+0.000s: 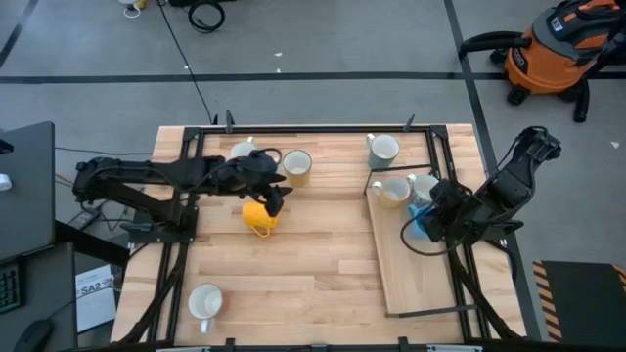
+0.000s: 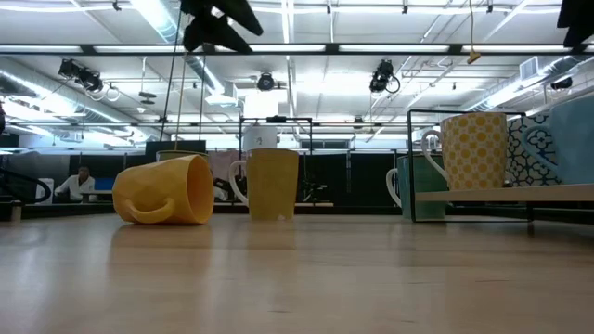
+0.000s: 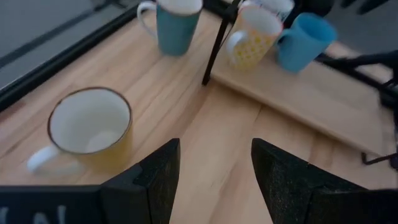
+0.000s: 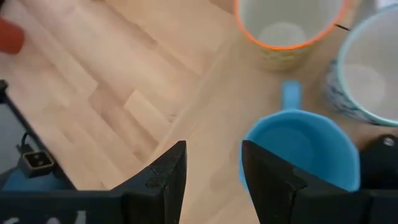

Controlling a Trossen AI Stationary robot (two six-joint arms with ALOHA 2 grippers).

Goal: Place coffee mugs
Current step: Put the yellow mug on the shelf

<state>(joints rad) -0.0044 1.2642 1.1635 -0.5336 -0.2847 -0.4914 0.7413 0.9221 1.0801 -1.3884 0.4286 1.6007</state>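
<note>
1. Lying on its side at centre-left of the high view, the yellow mug sits on the table directly below the left gripper, whose fingers are apart and hold nothing.
2. A yellow mug stands upright just above it. A teal mug stands at upper right, and a red mug sits alone at lower left.
3. On the raised board at right stand a dotted mug, a patterned white mug and the blue mug.
4. The right gripper hovers at the blue mug with its fingers spread and empty.
5. Risk: the toppled yellow mug may roll if a finger nudges its curved wall. The board's mugs are crowded, so the right arm could knock one.
</note>
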